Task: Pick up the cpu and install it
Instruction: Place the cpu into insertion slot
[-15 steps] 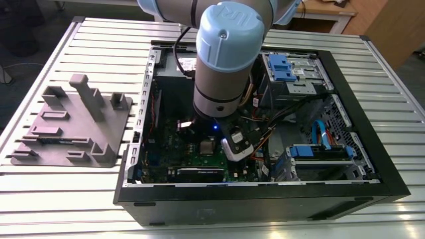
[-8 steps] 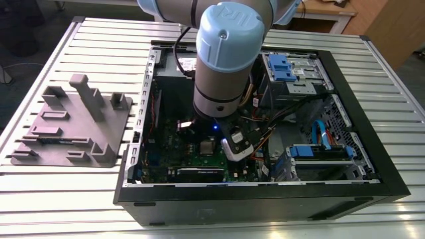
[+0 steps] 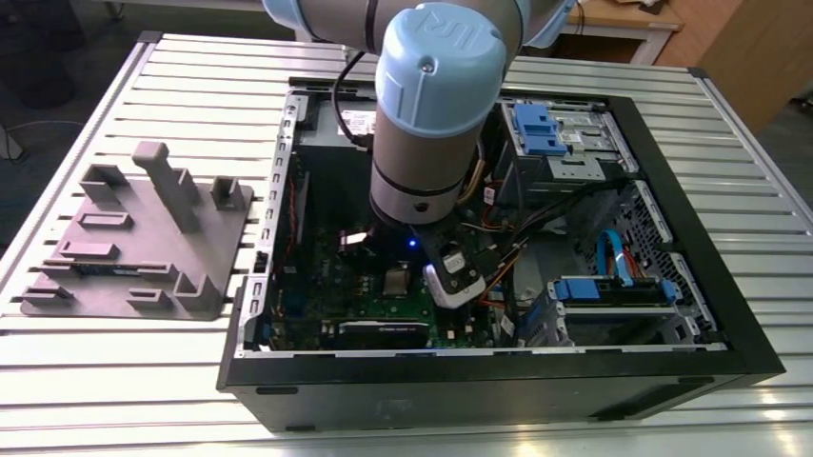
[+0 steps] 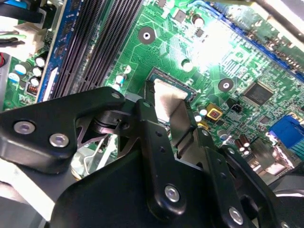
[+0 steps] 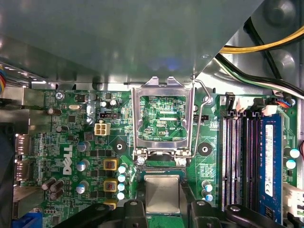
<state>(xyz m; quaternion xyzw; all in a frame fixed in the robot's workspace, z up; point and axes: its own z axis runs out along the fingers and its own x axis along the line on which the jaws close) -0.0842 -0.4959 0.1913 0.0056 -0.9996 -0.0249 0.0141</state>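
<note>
the cpu (image 5: 162, 192) is being pinched at two edges by the narrow gripper (image 4: 167, 105) — right over the socket (image 5: 161, 169), metal frame (image 5: 162, 85) swung open just beside

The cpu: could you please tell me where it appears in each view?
Exterior view: the cpu lies pale on the green motherboard, inside the case under the arm.
Second wrist view: the cpu, near the black memory slots.
First wrist view: the cpu, beside the open socket frame.
Shared landmark: the green motherboard.
</note>
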